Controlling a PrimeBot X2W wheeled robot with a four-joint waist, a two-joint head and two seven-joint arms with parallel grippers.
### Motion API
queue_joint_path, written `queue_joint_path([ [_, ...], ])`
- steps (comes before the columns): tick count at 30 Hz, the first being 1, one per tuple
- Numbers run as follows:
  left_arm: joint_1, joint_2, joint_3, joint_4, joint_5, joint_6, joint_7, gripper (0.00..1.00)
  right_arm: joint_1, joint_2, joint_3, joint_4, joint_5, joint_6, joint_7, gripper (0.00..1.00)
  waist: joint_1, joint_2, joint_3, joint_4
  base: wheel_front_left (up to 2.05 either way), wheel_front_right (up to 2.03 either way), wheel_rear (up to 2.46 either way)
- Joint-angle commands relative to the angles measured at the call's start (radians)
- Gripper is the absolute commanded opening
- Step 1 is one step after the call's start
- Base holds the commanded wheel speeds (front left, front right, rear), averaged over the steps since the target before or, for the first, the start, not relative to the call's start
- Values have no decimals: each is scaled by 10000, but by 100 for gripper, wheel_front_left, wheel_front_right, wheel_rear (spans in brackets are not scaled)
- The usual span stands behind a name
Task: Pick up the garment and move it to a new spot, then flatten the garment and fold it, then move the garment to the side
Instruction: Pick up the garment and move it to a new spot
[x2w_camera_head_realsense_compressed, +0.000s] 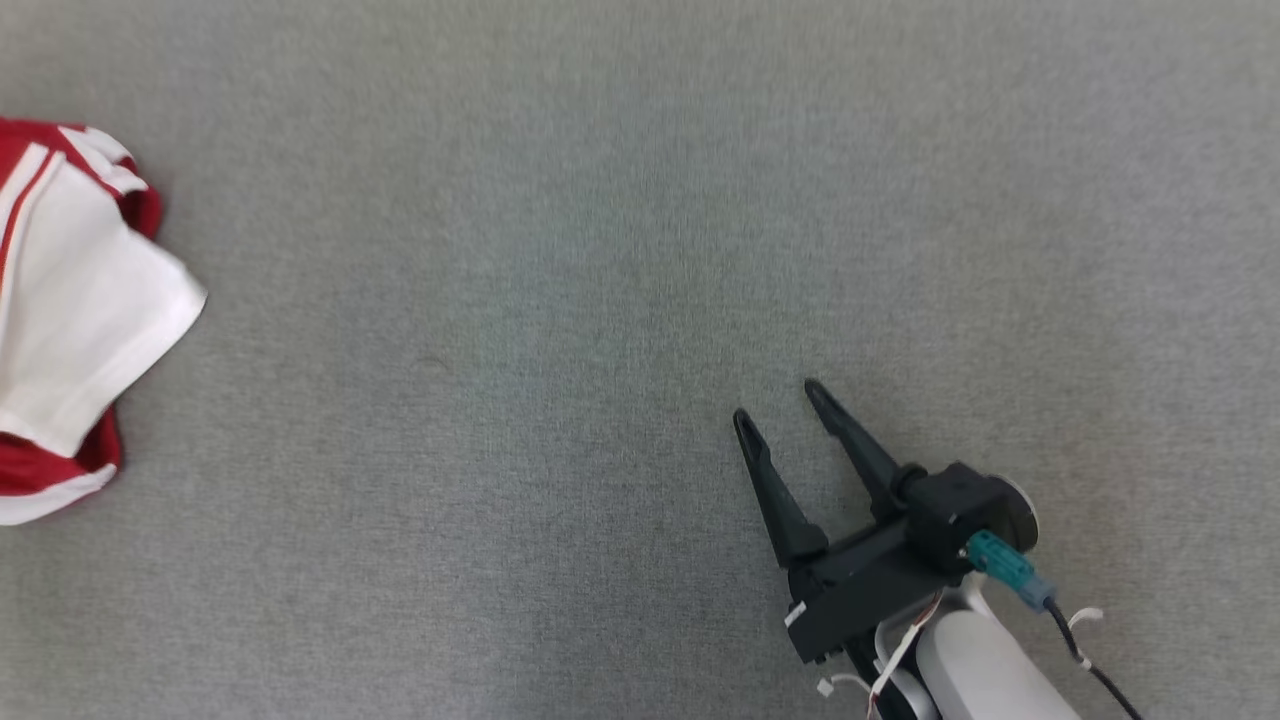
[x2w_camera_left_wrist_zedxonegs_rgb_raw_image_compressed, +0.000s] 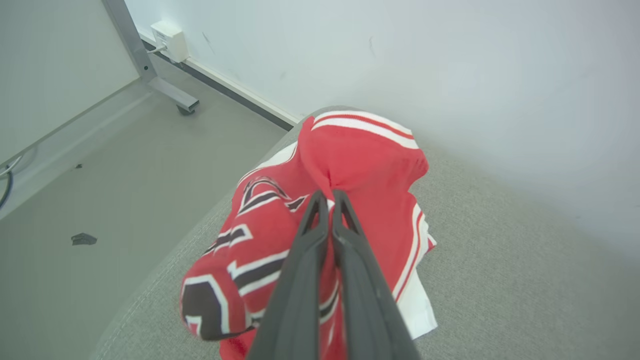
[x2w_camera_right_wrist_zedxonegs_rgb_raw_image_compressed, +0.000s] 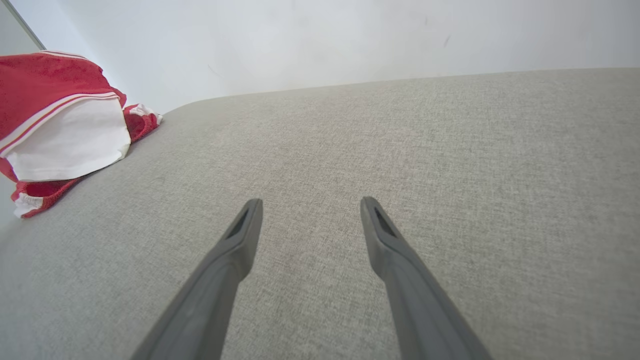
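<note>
Garment (x2w_camera_head_realsense_compressed: 80, 320), a red-and-white jersey, is crumpled at the left edge of the head frame, mid-height, on the grey cloth surface (x2w_camera_head_realsense_compressed: 560, 250). Centre of the left wrist frame: left gripper (x2w_camera_left_wrist_zedxonegs_rgb_raw_image_compressed: 327, 196) is pinched tight on a raised red fold, so it grips the garment. Right gripper (x2w_camera_head_realsense_compressed: 778, 400) is at lower right of the head frame, fingers spread, empty, well apart. From it the garment lies far left, at the upper left of the right wrist frame. The heap is bunched with no clear long axis. Left arm is nearer, so the carry likely runs toward frame centre.
</note>
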Motion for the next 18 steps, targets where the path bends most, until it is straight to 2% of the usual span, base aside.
queue_joint_path([
  [1,-173,122,-83,-39,107,-108,19,0,204,32,19,94,64,-25,-82,100,0,-1,-994,30,0,0,0],
  [7,-855,293,-960,-182,274,-760,273,0,794,162,52,674,486,-25,-317,100,0,-1,-2579,-299,0,0,0],
  [10,-1189,125,-1499,-314,286,-1077,446,0,1133,195,76,870,623,-25,-390,100,0,-1,-3264,-610,0,0,0],
  [14,-1486,-488,-2232,-933,203,-1242,714,0,1567,206,-14,989,740,-25,-436,100,0,-1,-3939,-1101,0,0,0],
  [18,-1655,-1329,-2725,-1570,-137,-1290,886,0,1777,212,-58,913,758,-25,-436,100,0,-1,-4122,-1731,0,0,0],
])
